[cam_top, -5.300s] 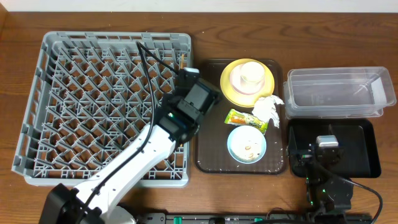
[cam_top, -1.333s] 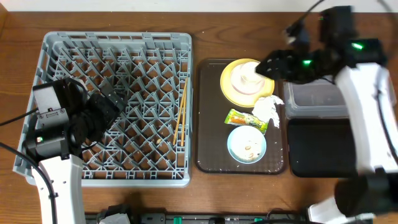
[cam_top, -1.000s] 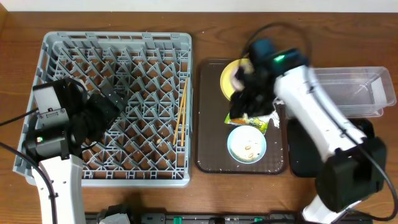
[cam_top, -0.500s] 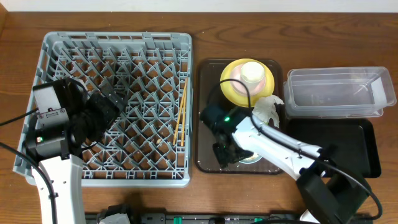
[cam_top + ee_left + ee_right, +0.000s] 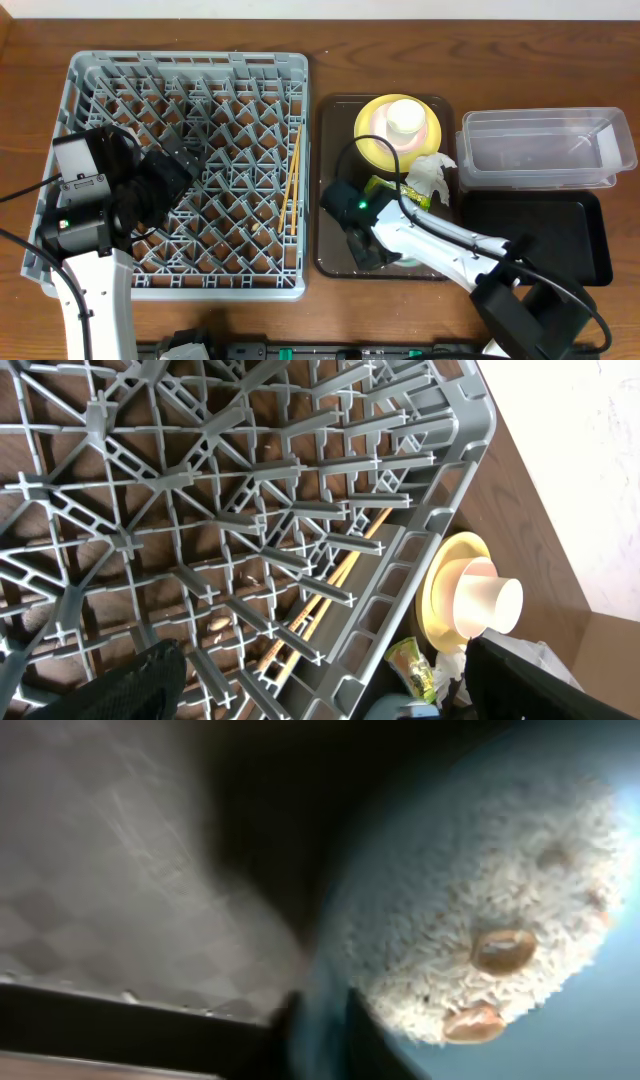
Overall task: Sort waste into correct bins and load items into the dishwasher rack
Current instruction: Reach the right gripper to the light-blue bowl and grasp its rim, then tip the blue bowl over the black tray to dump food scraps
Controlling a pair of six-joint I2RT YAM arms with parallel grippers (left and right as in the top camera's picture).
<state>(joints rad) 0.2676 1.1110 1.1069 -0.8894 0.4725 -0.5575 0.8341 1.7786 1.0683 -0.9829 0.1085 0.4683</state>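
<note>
Right gripper (image 5: 362, 243) pinched shut on the rim of a small round light-blue dish (image 5: 560, 1040) on the dark-brown serving tray (image 5: 335, 130).
Whitish rice-like scraps (image 5: 480, 890) in the dish; left gripper (image 5: 175, 170) spread wide, empty, over the large grey plastic lattice rack (image 5: 120, 80).

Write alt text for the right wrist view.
Close-up, blurred: a light-blue dish holding whitish rice scraps with two brown bits fills the right side. The right gripper is shut on its rim at the bottom edge; serving tray at left.
</note>
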